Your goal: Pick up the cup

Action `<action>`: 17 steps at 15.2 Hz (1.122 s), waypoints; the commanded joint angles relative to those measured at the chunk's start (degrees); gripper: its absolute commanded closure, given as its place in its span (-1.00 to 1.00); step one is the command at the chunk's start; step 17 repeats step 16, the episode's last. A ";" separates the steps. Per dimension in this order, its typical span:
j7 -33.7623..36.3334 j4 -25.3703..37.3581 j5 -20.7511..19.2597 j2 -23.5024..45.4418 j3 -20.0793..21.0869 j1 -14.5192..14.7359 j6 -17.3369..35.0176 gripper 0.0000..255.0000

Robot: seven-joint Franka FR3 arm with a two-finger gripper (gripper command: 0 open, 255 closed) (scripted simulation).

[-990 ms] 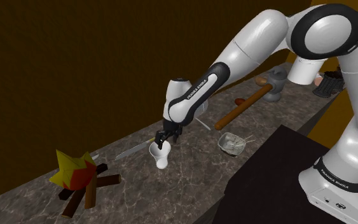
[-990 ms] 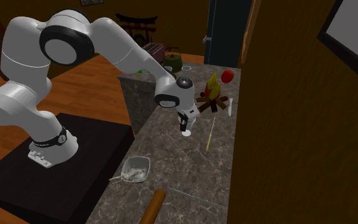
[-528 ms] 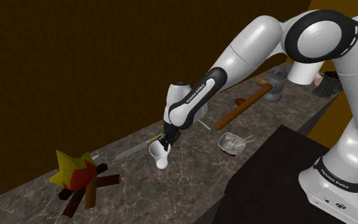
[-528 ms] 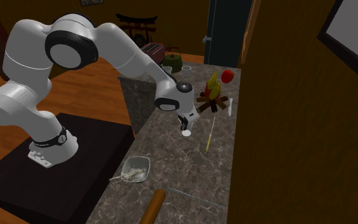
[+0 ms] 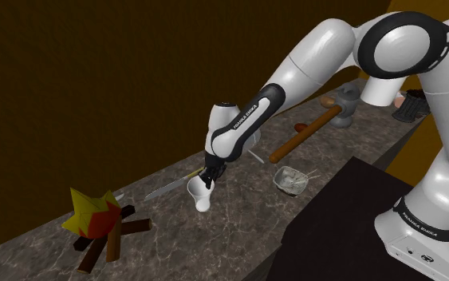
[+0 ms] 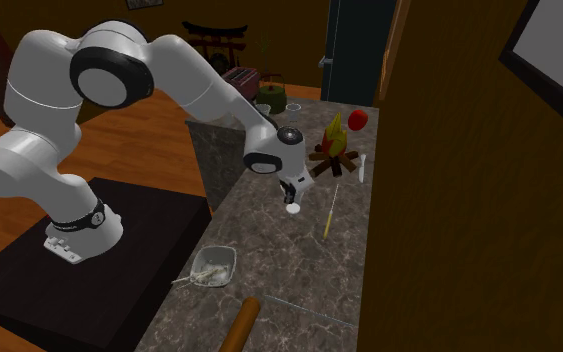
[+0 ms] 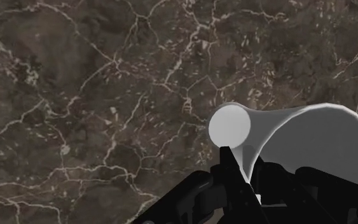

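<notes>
A white flared cup (image 5: 201,195) stands upright on the dark marble counter (image 5: 238,215), between a knife and the counter's front edge. My black gripper (image 5: 207,179) comes down on its rim from above, shut on the cup's wall. In the wrist view the fingers (image 7: 229,167) clasp the thin white wall of the cup (image 7: 311,140), one inside and one outside, and the cup's round base rests on the marble. In the second exterior view the cup (image 6: 293,208) sits under the gripper (image 6: 292,197) at mid counter.
A toy campfire (image 5: 99,222) with red and yellow flames lies toward the shoulder view's left. A knife (image 5: 171,185) lies behind the cup. A small metal dish (image 5: 292,181) and a large hammer with a wooden handle and a grey head (image 5: 344,108) lie to the right. The black stand (image 5: 334,231) is at lower right.
The fingers have closed from wide open onto the cup's rim. The hand has settled slightly lower and tilted. The cup stays on the counter.
</notes>
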 commanded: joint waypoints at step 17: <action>1.88 -1.94 0.12 -9.39 0.31 -0.55 -7.23 1.00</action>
